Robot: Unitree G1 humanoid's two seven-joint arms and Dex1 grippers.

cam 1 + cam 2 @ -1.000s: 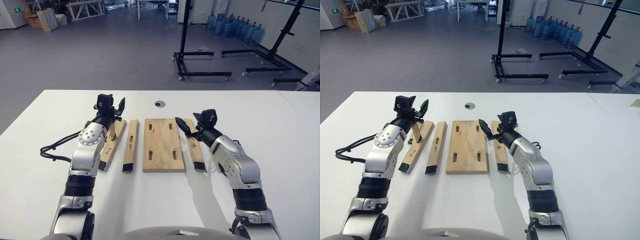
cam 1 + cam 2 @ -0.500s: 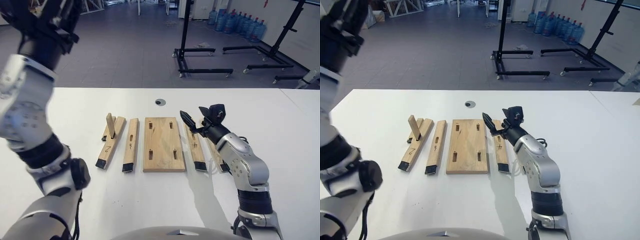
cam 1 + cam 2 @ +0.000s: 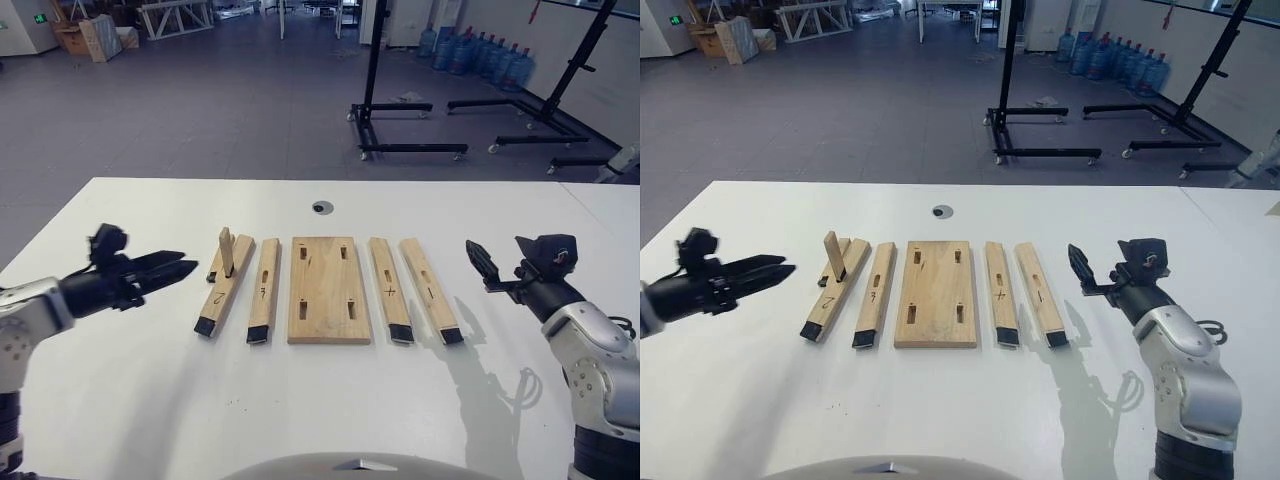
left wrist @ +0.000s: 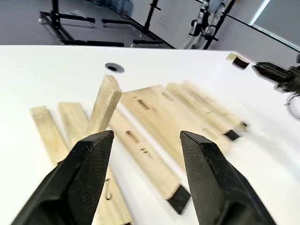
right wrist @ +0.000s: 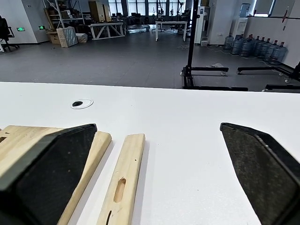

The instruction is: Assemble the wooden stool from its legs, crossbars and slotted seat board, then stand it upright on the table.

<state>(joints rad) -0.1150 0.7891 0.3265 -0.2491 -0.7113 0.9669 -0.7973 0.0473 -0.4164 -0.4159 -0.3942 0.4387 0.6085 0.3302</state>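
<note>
While neither arm carries anything, I log the parts as they lie, each placed from the seat board [image 3: 328,290], which rests flat on the table [image 3: 520,210] with its slots facing up.

- Legs, four, flat and parallel to the board's long edges. The inner left leg [image 3: 263,290] lies just beside the board and the outer left leg [image 3: 222,290] one place further out. The inner right leg [image 3: 388,290] and outer right leg [image 3: 430,290] mirror them.
- Crossbar [image 3: 227,252], short, stands tilted on the far end of the outer left leg. I cannot tell whether it sits in a slot.
- Second short piece [image 3: 213,270], partly hidden behind that leg.
- Left gripper [image 3: 190,262], well to the left of the board, fingers apart, empty, aimed at the crossbar.
- Right gripper [image 3: 482,265], well to the right of the board, beyond the outer right leg, fingers spread wide, empty.

Step in hand, by my judgement: the first pick, most likely the standing crossbar. I would bring the left gripper in low and level and straddle the bar's narrow faces. I would close only once both fingers flank it, because a glancing touch could topple it. The right gripper could steady the board side.
</note>
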